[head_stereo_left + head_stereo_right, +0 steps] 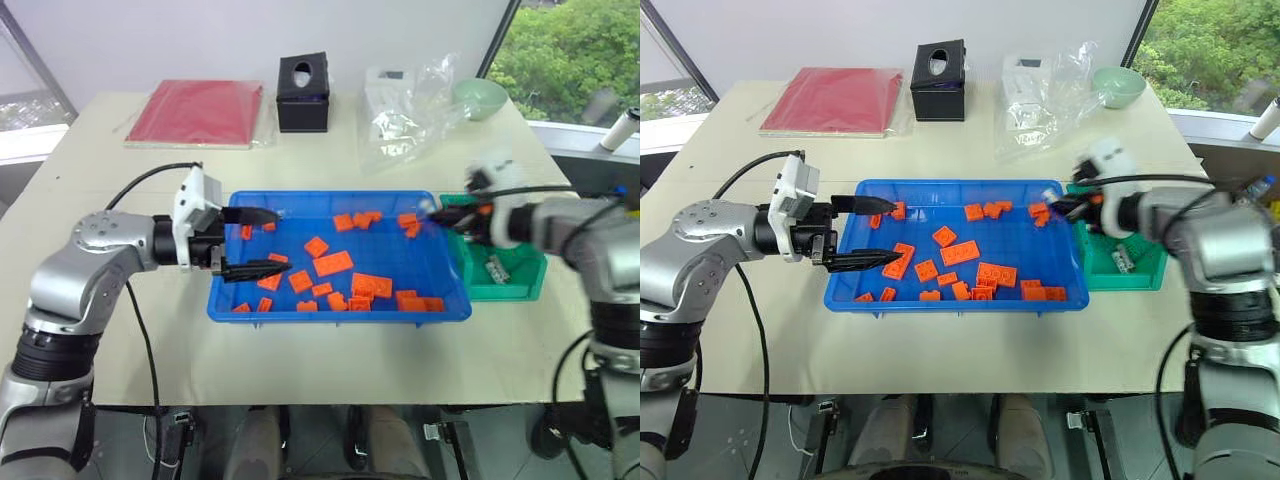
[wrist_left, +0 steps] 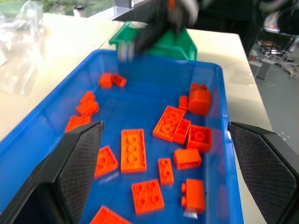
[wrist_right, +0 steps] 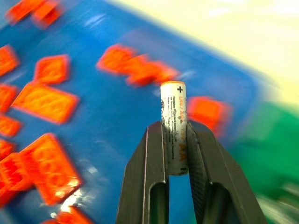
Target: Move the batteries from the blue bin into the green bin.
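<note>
Right gripper (image 3: 175,140) pinches a battery (image 3: 173,126) upright at the blue bin's (image 1: 340,312) right edge; green bin (image 1: 500,285) just beside; left gripper (image 1: 262,242) gapes.

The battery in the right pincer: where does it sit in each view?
Left eye view: battery, a blurred pale tip at the blue bin's far right corner.
Right eye view: same corner, beside the green bin.
Left wrist view: blurred grey streak before the green bin.
Right wrist view: upright in the right pincer.
Shared landmark: the blue bin.
</note>
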Robot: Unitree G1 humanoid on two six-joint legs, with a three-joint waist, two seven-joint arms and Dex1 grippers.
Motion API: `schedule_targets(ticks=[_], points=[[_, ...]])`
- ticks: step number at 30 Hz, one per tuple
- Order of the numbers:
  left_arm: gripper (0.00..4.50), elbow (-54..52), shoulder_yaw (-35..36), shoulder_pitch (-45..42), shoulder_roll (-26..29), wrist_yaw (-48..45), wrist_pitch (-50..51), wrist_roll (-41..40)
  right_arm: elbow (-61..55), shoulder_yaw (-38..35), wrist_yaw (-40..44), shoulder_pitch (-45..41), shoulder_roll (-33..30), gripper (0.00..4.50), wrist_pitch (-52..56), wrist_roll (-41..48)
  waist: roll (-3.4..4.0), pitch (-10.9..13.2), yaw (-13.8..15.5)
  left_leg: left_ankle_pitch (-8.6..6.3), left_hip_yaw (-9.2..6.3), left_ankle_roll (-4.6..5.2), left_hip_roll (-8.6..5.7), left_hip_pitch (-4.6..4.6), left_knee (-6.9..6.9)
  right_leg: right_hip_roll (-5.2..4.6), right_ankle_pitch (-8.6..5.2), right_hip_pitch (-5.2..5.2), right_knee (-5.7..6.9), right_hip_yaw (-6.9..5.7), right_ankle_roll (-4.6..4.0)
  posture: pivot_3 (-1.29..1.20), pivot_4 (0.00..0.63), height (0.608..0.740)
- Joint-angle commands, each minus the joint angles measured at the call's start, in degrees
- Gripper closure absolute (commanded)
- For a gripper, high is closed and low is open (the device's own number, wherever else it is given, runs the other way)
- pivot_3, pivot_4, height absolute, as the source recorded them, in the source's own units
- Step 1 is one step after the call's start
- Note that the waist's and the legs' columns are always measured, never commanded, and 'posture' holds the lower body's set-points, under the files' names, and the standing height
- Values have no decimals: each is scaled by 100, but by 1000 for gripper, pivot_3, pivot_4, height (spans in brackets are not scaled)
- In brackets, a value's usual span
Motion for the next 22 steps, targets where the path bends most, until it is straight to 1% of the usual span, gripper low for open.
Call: schedule_targets(ticks=[1,4,6,7,8,9,12,16,18,20,22], points=[[0,107,186,-16,102,-61,-167,58,-46,-486,45,458,-424,4470,-18,45,0,0,20,0,0,0,0,0,-1,0,0,-1,0,0,0,0,150,736],[0,221,167,-11,115,-101,-235,102,40,-653,-118,899,-540,4470,-191,-55,0,0,12,0,3,0,0,0,1,-1,0,-1,-1,2,-1,0,150,736],[0,262,162,-18,113,-116,-250,115,84,-728,-242,1021,-490,3429,-297,-88,1,1,1,0,4,0,1,0,1,-1,0,-1,-1,2,0,0,150,736],[0,283,164,-30,116,-117,-246,120,136,-698,-293,1114,-527,3061,-531,-204,2,1,-5,0,5,0,1,1,1,-1,0,-2,0,2,0,0,150,736],[0,331,182,-49,133,-111,-239,134,178,-706,-226,1261,-593,2584,-971,-314,2,1,-1,0,5,0,1,1,1,-1,0,-3,1,3,0,0,150,736],[0,391,224,-65,166,-108,-230,141,239,-845,-103,1364,-624,2157,-1303,-299,1,1,8,0,4,0,1,1,1,0,0,-3,0,2,1,0,150,736],[0,584,384,-75,318,-127,-210,137,415,-1275,512,1721,-844,2157,-2178,-164,2,1,29,0,5,0,0,-2,1,1,0,-2,-1,2,2,0,150,736],[0,909,730,44,689,-242,-255,140,834,-1875,1844,2420,-1353,2157,-3454,-42,1,2,25,0,4,0,0,-1,1,0,-2,0,-3,1,5,0,150,736],[0,1086,957,179,936,-352,-279,136,1215,-2154,2518,2642,-1639,2157,-3786,69,1,2,20,0,6,0,1,1,1,0,-2,0,-3,1,4,0,150,736],[0,1216,1183,345,1207,-488,-299,140,1827,-2269,3079,2723,-1963,2157,-4024,87,2,2,-8,0,8,0,3,5,0,0,-2,1,-3,2,3,0,150,736],[0,1285,1326,473,1368,-562,-370,156,2289,-2235,3374,2680,-2138,2157,-4228,62,3,3,-15,0,11,0,6,8,-1,0,-10,0,-2,2,-11,0,150,736]])
